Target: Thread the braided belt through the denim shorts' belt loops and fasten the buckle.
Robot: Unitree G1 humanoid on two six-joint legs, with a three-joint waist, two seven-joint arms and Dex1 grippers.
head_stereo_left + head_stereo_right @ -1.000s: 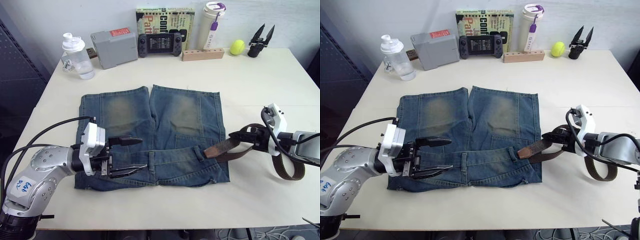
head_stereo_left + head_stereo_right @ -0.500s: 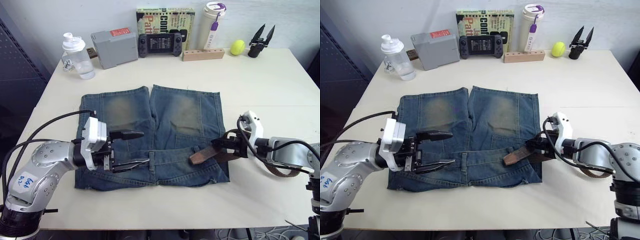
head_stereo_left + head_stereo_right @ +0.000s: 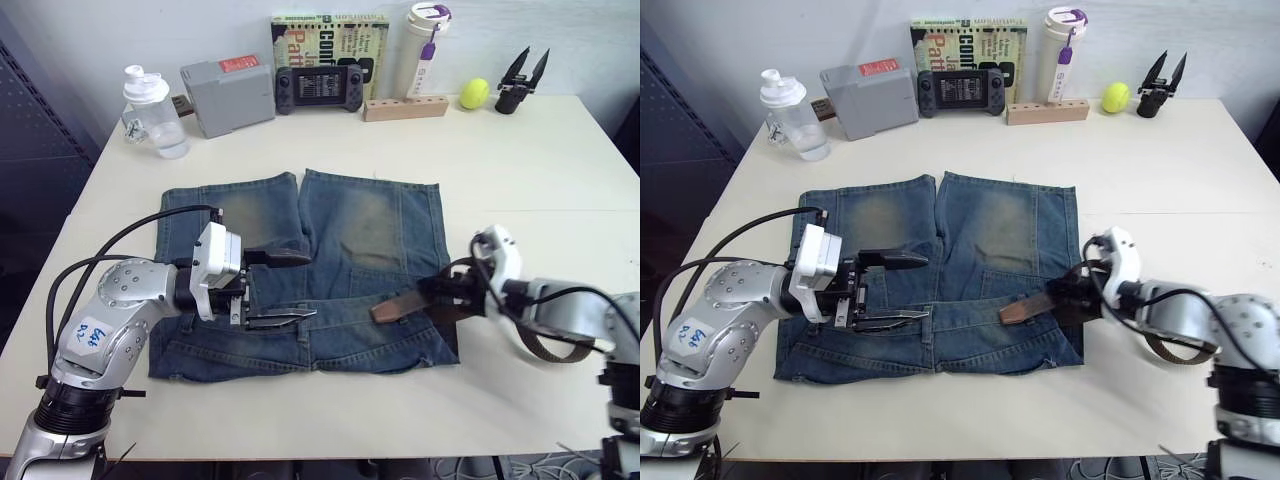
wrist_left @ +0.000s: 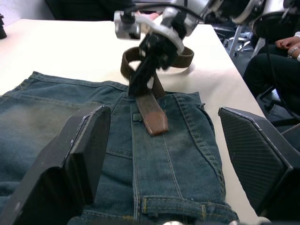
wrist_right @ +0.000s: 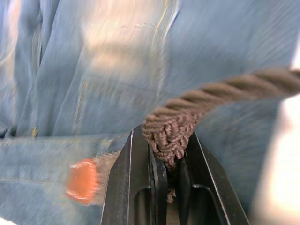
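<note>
Right hand (image 3: 1072, 296) clamping braided belt (image 3: 1032, 306), left hand (image 3: 902, 290) wide, over denim shorts (image 3: 980, 235) on cream table (image 3: 1160, 170)

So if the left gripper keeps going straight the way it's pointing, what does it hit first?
Most likely the leather tip of the braided belt, held by the right gripper, lying over the denim shorts; height is unclear, so the left gripper might pass above it.

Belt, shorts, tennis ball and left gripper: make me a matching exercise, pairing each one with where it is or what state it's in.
Things:
1. belt
2. shorts
3. tennis ball
4. left gripper

States:
A. open, over the waistband
B. spread flat mid-table
C. pinched in the right gripper
D. at the table's far edge

Pairs: 1-C, 2-B, 3-D, 4-A
</note>
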